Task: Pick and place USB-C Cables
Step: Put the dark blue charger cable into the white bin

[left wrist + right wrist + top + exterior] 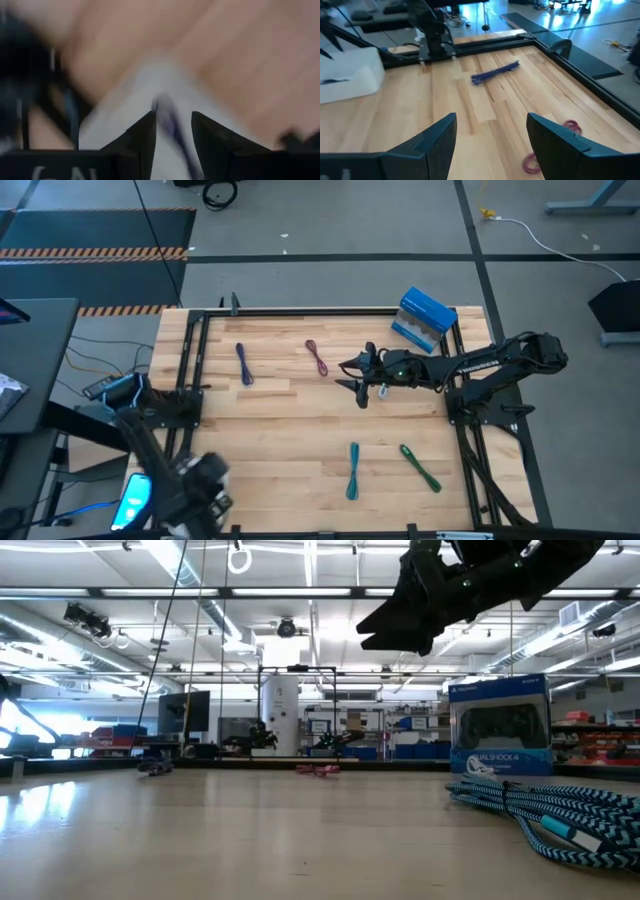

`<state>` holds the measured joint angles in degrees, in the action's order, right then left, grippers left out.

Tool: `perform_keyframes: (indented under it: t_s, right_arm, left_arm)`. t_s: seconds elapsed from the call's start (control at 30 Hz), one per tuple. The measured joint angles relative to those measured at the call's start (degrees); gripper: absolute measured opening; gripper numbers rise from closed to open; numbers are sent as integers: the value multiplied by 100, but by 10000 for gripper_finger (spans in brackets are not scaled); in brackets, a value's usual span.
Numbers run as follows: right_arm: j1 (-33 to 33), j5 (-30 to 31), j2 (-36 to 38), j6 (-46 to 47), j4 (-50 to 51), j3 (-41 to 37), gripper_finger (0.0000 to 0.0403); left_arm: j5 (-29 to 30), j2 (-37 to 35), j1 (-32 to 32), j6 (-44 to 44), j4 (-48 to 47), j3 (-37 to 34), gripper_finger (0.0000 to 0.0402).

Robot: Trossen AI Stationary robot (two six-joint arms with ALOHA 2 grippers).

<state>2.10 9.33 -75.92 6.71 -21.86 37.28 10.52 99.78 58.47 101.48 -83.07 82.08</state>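
On the wooden table lie a purple cable (243, 364), a maroon cable (318, 357), a teal cable (353, 470) and a green cable (420, 467). My right gripper (352, 376) hangs open and empty above the table, right of the maroon cable (570, 127), with the purple cable (495, 72) farther off. My left gripper (172, 135) is at the near left corner, open above the white tray (125, 100). A blurred purple streak (172, 127) shows in the tray below the gap between the fingers. A small white piece (382, 390) shows beside my right wrist; what it is I cannot tell.
The blue-and-white box (425, 320) stands at the far right corner, behind my right arm. The white tray (350, 75) sits at the near left, mostly under my left arm (190, 490). A black frame (300, 311) runs round the table. The middle of the table is bare wood.
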Motion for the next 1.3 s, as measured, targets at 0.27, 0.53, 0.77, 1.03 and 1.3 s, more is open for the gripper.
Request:
perform_keyframes:
  t_s: [0.27,0.53,0.77,1.03,1.3]
  right_arm:
    - [-190,-65,121,-58,9,0,248]
    - [-319,-56,710,-23,874,-2,248]
    - [-456,-43,1188,230,1931,0,248]
    - [-660,-41,1460,538,2455,-1,248]
    - [-923,221,1518,401,2317,-2,248]
  left_arm:
    - [1462,-279,-1801,-3407,152,1,135]
    - [1515,-305,-3750,-6820,975,2,135]
    - [1221,-305,-5274,-9216,1867,2,135]
    - [-451,-305,-6901,-11357,3480,2,135]
    - [-675,-171,-7670,-13451,3861,4,141]
